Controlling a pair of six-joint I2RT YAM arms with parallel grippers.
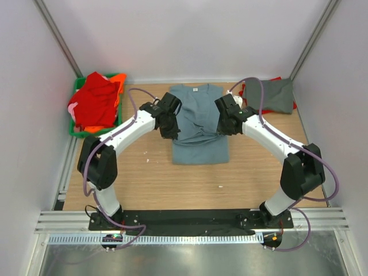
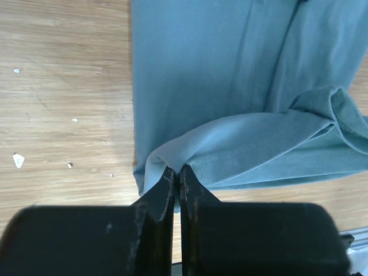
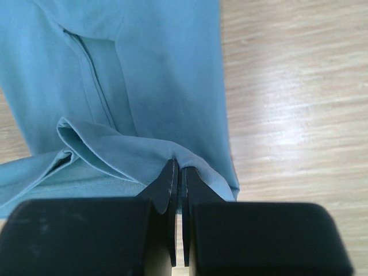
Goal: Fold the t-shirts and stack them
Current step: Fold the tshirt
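Left gripper (image 2: 177,172) is closed, jaws pinching a thin lip of the blue shirt (image 1: 198,115) at its left edge; right gripper (image 3: 178,169) is likewise clamped on a raised fold at the shirt's right edge. The shirt lies mid-table (image 1: 172,184), collar at the far side, with a stitched edge lifted and sagging in a loose ridge between the two grips. The grey shirt (image 1: 270,95) sits folded at the far right with red cloth showing under it, and red shirts (image 1: 95,100) are heaped in the crate (image 1: 77,133) at the far left. Risks, judged from here: each pinch holds only a sliver of cloth near the fingertips, so a quick pull could let one side slip out and drop the fold. If the arms travel unevenly, the crease likely comes out skewed. The slack ridge in the middle may land bunched rather than flat. Pulling low could also drag the bottom layer and slide the whole shirt across the wood.
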